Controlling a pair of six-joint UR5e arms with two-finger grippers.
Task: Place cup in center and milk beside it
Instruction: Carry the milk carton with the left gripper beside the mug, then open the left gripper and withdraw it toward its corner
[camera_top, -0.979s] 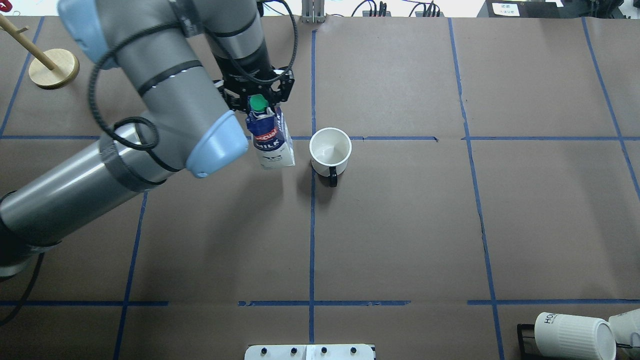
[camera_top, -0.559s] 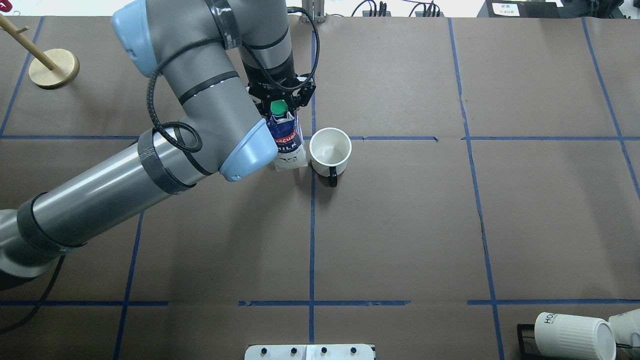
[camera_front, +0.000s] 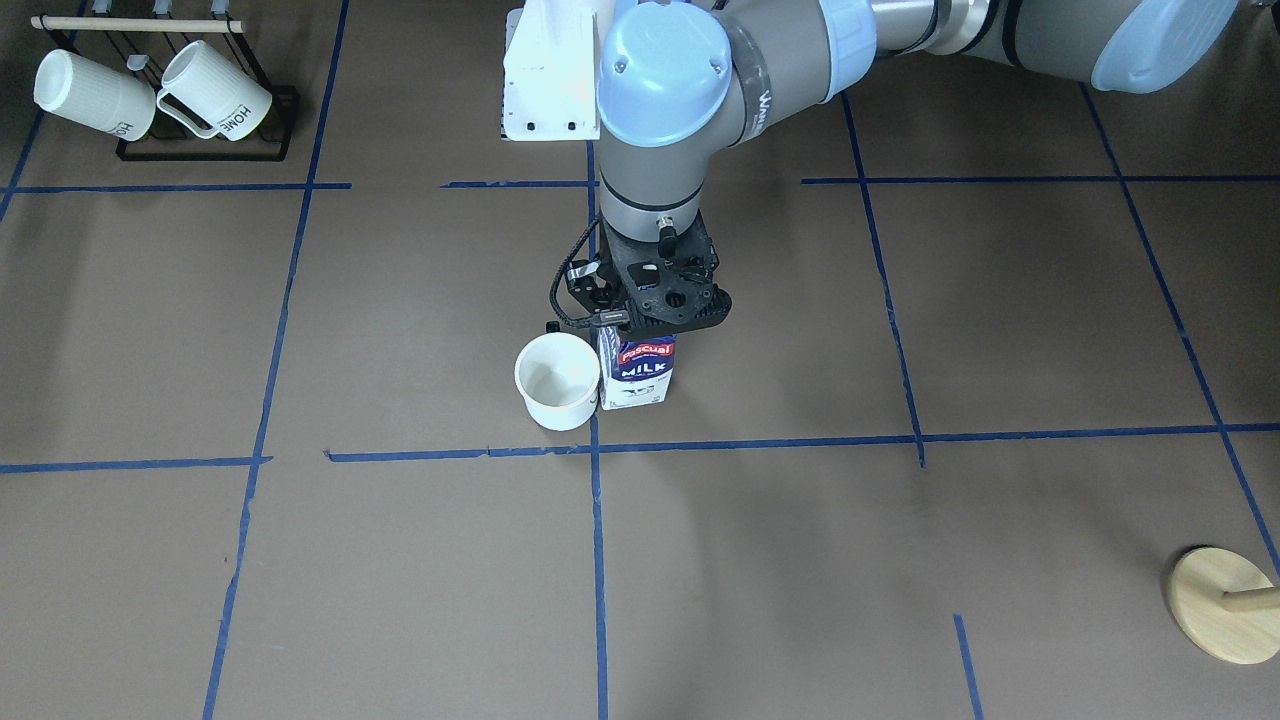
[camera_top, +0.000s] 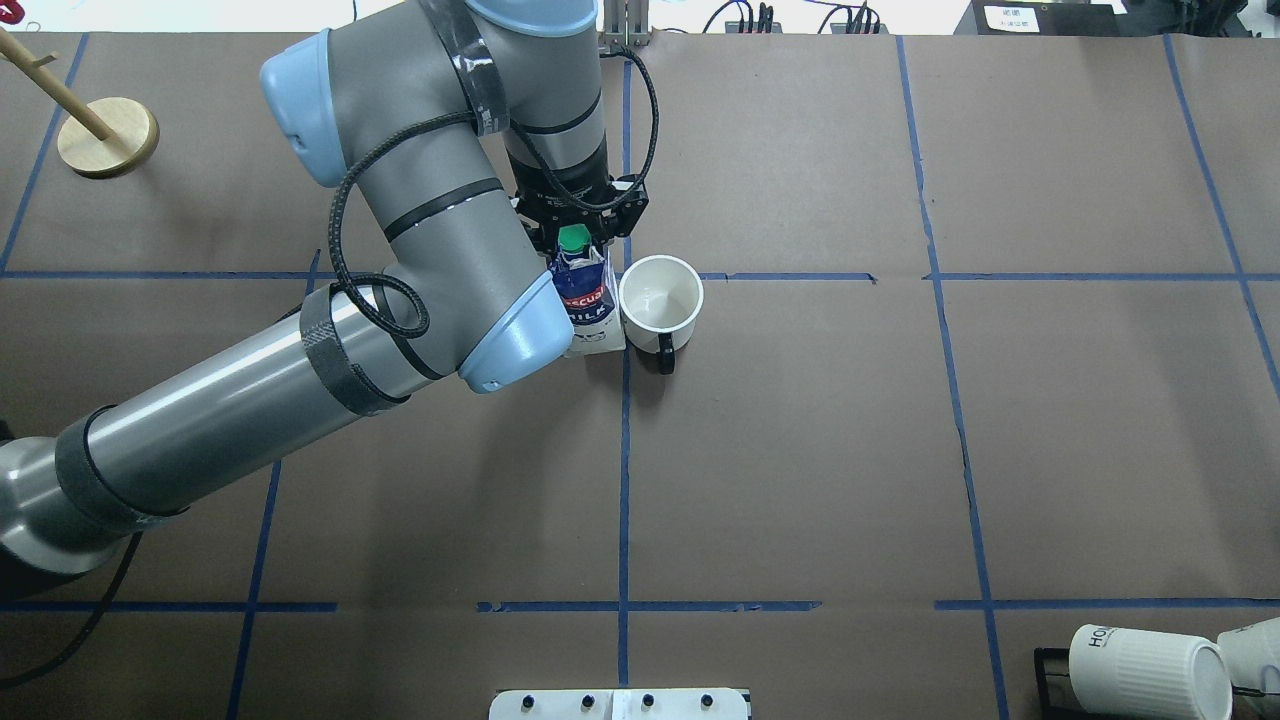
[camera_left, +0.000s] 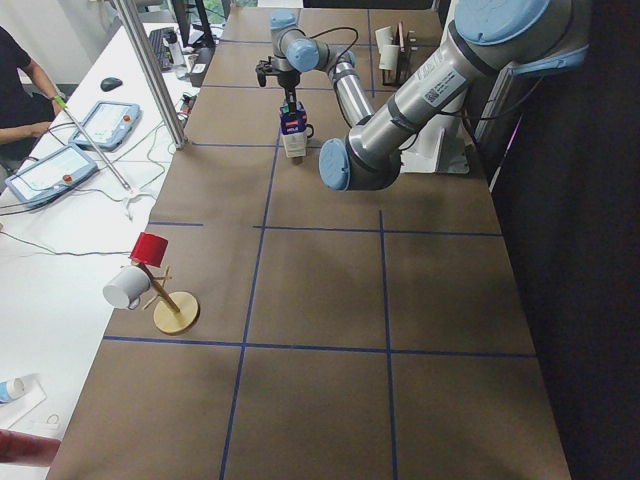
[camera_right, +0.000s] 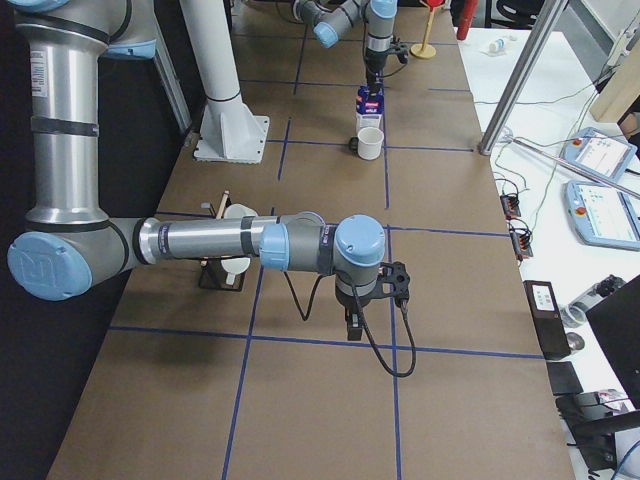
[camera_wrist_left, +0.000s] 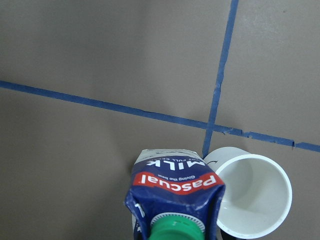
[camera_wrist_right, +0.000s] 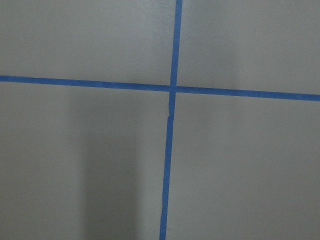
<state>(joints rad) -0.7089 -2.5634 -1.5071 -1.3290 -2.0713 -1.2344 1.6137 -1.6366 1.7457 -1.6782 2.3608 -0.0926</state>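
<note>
The white cup (camera_top: 660, 297) with a dark handle (camera_top: 666, 356) stands upright just right of the center tape crossing (camera_top: 626, 276). It also shows in the front view (camera_front: 557, 380) and the left wrist view (camera_wrist_left: 255, 195). The dark blue milk carton (camera_top: 592, 312) with a green cap stands close against the cup's left side, upright (camera_front: 640, 375) (camera_wrist_left: 172, 195). My left gripper (camera_top: 578, 225) is shut on the carton's top (camera_front: 648, 318). My right gripper (camera_right: 375, 295) shows only in the right side view, low over the table; I cannot tell whether it is open or shut.
A black rack with ribbed HOME mugs (camera_top: 1140, 670) sits at the near right corner. A wooden mug stand (camera_top: 107, 137) is at the far left. A white base plate (camera_top: 620, 703) lies at the near edge. The right wrist view shows another tape crossing (camera_wrist_right: 171, 89).
My left arm has carried the milk carton to the right and lower, from a gap away to close against the cup's left side. The cup has not moved.
</note>
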